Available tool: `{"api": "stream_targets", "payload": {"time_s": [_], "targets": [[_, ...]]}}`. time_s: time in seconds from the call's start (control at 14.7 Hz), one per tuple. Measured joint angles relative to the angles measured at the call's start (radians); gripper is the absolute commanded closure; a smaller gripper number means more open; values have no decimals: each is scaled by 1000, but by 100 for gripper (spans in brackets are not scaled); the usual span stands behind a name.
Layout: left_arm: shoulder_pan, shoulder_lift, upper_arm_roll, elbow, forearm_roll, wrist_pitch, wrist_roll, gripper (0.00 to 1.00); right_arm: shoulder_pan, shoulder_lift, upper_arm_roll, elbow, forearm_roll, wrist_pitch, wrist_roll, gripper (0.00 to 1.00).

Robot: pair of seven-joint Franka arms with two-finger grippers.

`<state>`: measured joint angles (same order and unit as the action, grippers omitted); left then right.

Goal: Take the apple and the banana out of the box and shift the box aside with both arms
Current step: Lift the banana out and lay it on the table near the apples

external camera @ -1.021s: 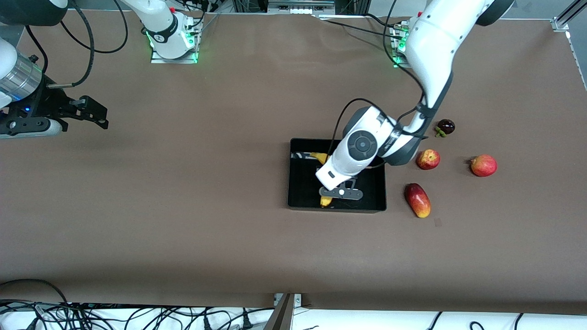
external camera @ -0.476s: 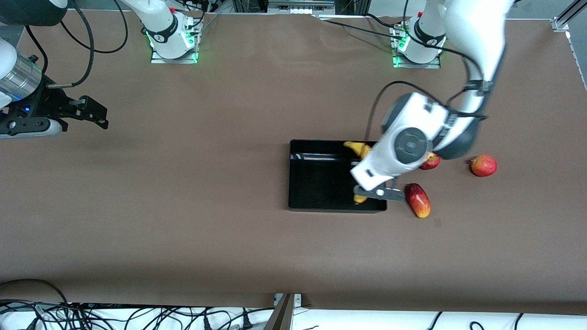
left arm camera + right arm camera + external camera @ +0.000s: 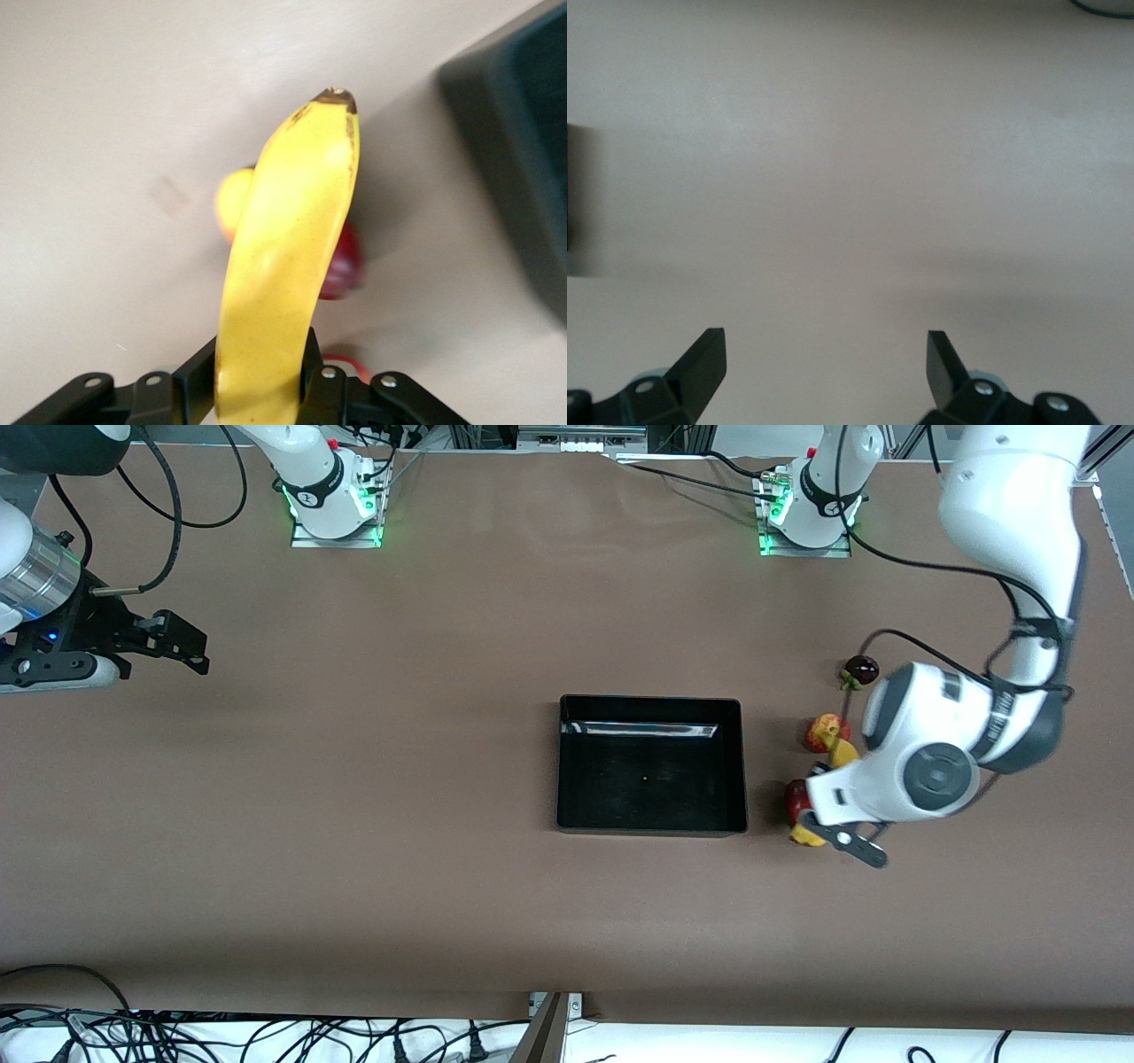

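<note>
My left gripper (image 3: 830, 825) is shut on the yellow banana (image 3: 842, 754) and holds it in the air over the table beside the black tray (image 3: 741, 779), toward the left arm's end. In the left wrist view the banana (image 3: 285, 257) stands up between the fingers of that gripper (image 3: 264, 390). The tray holds nothing; its corner shows in the left wrist view (image 3: 523, 150). The small red apple (image 3: 821, 731) lies on the table, partly hidden by the banana. My right gripper (image 3: 182, 644) is open and empty, waiting over bare table (image 3: 824, 359) at the right arm's end.
The red-yellow mango (image 3: 796, 801) lies under the held banana, mostly hidden, and also shows in the left wrist view (image 3: 344, 266). A dark purple fruit (image 3: 861, 667) lies farther from the front camera than the apple. The left arm's wrist hides the table beside the apple.
My left gripper has lifted the banana out of the tray and carried it toward the left arm's end, over the mango. The tray is now empty. The right arm has not moved.
</note>
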<state>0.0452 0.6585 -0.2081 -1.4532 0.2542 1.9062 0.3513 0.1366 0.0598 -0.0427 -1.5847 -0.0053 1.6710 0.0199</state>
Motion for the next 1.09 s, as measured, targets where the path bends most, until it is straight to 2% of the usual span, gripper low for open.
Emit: {"api": "stream_targets", "payload": {"time_s": [0.2,0.54,0.68,0.75,0.82,0.88,0.95,1.02,1.09], "targets": [[83,46,1,-21,3,117,145,95,0,0,0,0,0,0,0,0],[183,63,1,-147,4,264,190,91,0,2,0,0,0,4,0,0],[200,63,0,-169,4,295,193,91,0,12,1,0,0,6,0,0],[203,63,0,-174,4,306,193,87,0,18,1,0,0,8,0,0],[204,63,0,-178,4,316,193,77,0,22,1,0,0,10,0,0],[205,63,0,-184,4,328,193,75,0,24,2,0,0,11,0,0],[208,63,0,-192,4,343,193,66,0,25,3,0,0,11,0,0],[214,63,0,-203,4,357,193,50,1,24,5,0,0,11,0,0],[220,63,0,-212,4,369,193,3,1,25,8,1,0,14,0,0]]}}
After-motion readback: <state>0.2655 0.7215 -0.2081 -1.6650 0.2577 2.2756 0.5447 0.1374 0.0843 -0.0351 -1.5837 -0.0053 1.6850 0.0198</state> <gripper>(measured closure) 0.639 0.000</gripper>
